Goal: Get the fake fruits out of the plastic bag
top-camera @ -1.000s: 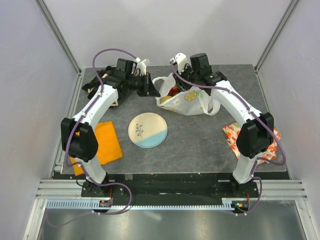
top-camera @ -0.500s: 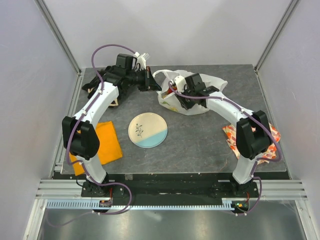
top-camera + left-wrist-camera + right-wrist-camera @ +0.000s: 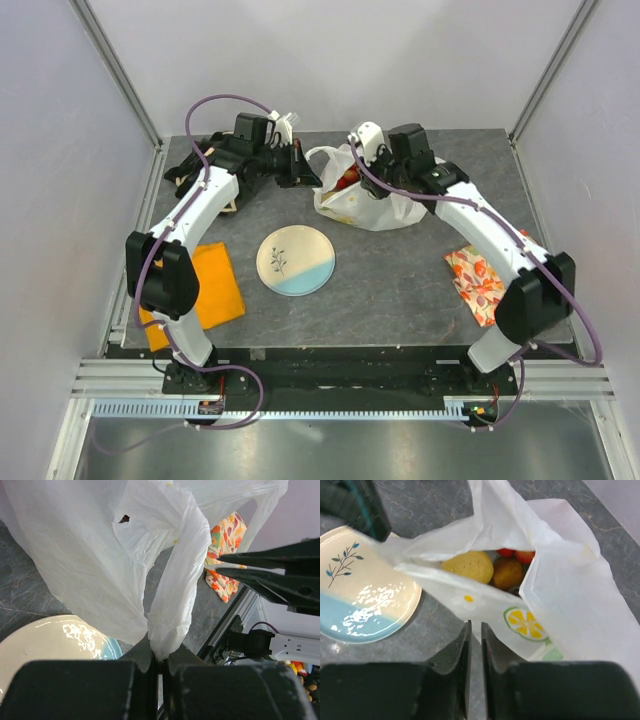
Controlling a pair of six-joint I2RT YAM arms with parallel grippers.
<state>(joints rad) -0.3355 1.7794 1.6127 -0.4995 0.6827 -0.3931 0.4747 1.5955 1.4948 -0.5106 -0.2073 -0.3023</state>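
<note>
- Near edge: orange cloth [image 3: 205,285] on left, fruit-print cloth [image 3: 478,282] on right. Neither part of the task.
- Centre of table: plate [image 3: 295,260], bare, just in front of bag. Probable drop point, though none is named in the task.
- Beyond plate: bag [image 3: 365,210] lying on table, mouth pulled up and open.
- Inside bag: lemon [image 3: 467,566], brown piece [image 3: 507,572] and red berries [image 3: 516,555] at the mouth. Citrus slice [image 3: 524,622] printed on the outside of the bag lower down. No grape bunch visible. No fruit out yet.
- Left gripper [image 3: 160,659]: clamped on twisted bag handle, holding mouth open.
- Right gripper [image 3: 475,630]: hovering over mouth, fingers nearly together, nothing between.
- Risk: entering at this narrow setting likely to push fruit deeper. Open first.
- Risk: thin film snagging on a finger, dragging the light bag or tearing it at the pinch.
- Risk: handle slipping from the clamp, mouth collapsing over fruit.
- Risk: round fruit rolling off plate if released high.
</note>
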